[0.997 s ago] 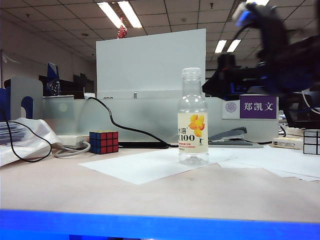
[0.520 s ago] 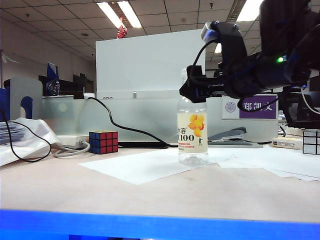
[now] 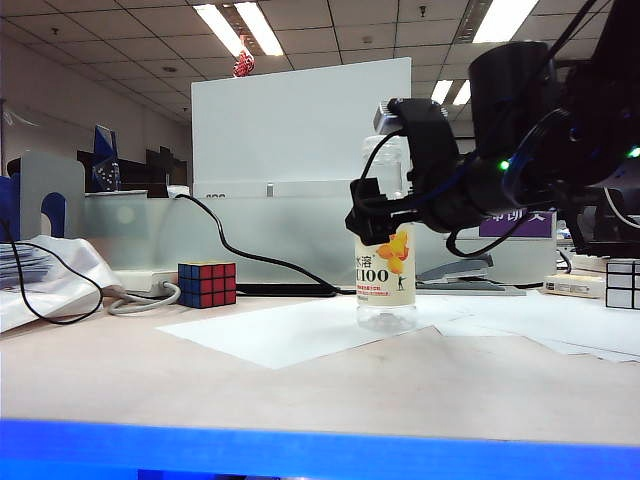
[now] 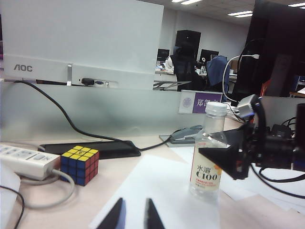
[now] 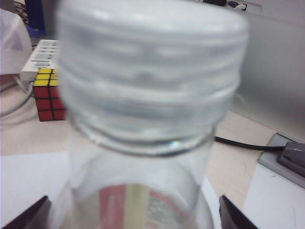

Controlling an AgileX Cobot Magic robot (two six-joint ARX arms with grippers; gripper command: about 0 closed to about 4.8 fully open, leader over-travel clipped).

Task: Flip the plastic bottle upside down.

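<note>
The plastic bottle (image 3: pixel 386 262) is seen upright on a white paper sheet (image 3: pixel 290 330) laid over the desk (image 3: pixel 300 390), cap up, its label with orange fruit and "C100" facing the exterior camera.

Right gripper (image 3: pixel 372 215): brought in from the right of the bottle at shoulder height, above the label. Its fingers are spread wide, one fingertip (image 5: pixel 28 215) to each side of the bottle's body in the right wrist view, with the cap filling that view. No squeeze on the plastic is visible; contact cannot be told.

Left gripper (image 4: pixel 132 215): held high over the paper, well apart from the bottle, on the bottle's left in the exterior sense. Its two tips are drawn close together with only a narrow gap, nothing between them.

A Rubik's cube (image 3: pixel 208 284) is noted left of the bottle, near a white power strip (image 4: pixel 24 161) and a black cable (image 3: pixel 250 255). A stapler (image 3: pixel 455 270) lies behind the bottle to the right.
</note>
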